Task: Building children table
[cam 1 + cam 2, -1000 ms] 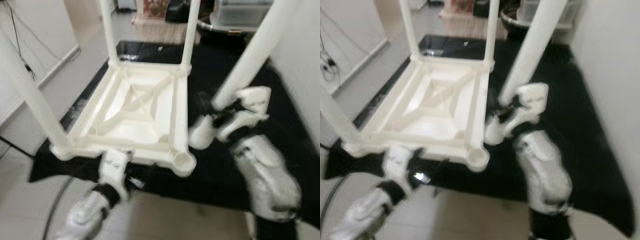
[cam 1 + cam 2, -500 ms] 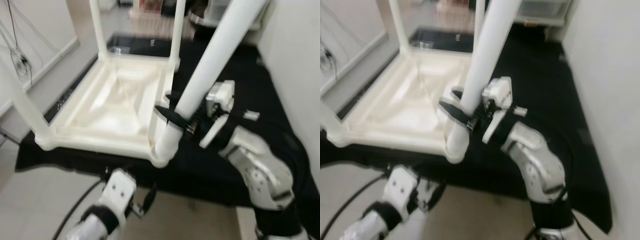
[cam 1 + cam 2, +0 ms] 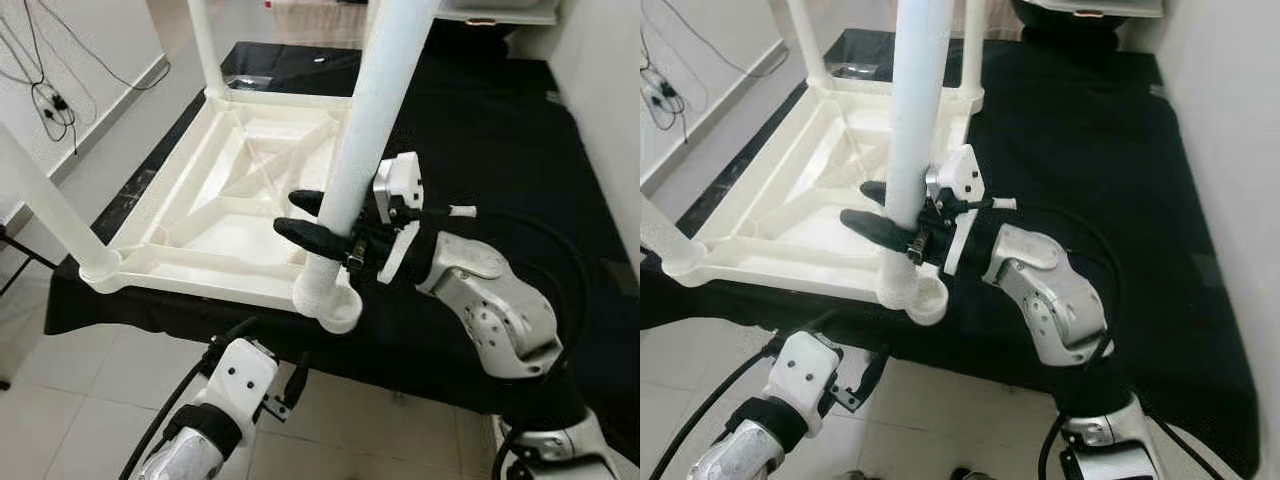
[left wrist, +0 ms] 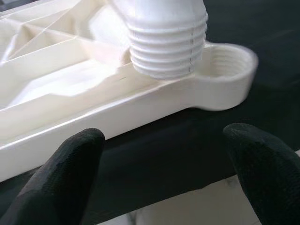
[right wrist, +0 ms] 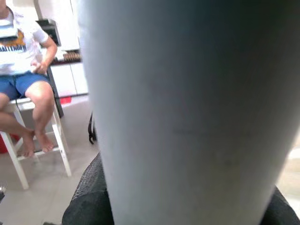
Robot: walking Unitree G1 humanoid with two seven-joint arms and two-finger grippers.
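The black fingers of the right gripper are closed around the lower part of a white table leg, which is held nearly upright with its foot at the near corner of the upturned children's table. In the left wrist view the threaded end of that leg is seen resting on the table's rim just beside the open threaded socket, not inside it. The left gripper is held low at the near edge of the black-covered tabletop, its two fingers spread apart with nothing between them, pointed up at that corner. The children's table lies upside down on the black cover, its ribbed underside facing upward. Three other legs are seen already standing in their corners: one at the near left, one at the far left, and one at the far right. By this showing the work is judged to be mostly done: three legs fitted, and the fourth brought to its corner but not yet seated or screwed in. The socket is the only hollow of note, and it is empty; the recessed underside of the table holds nothing loose. In the right wrist view a person seated on a white stool can be made out beyond the leg.
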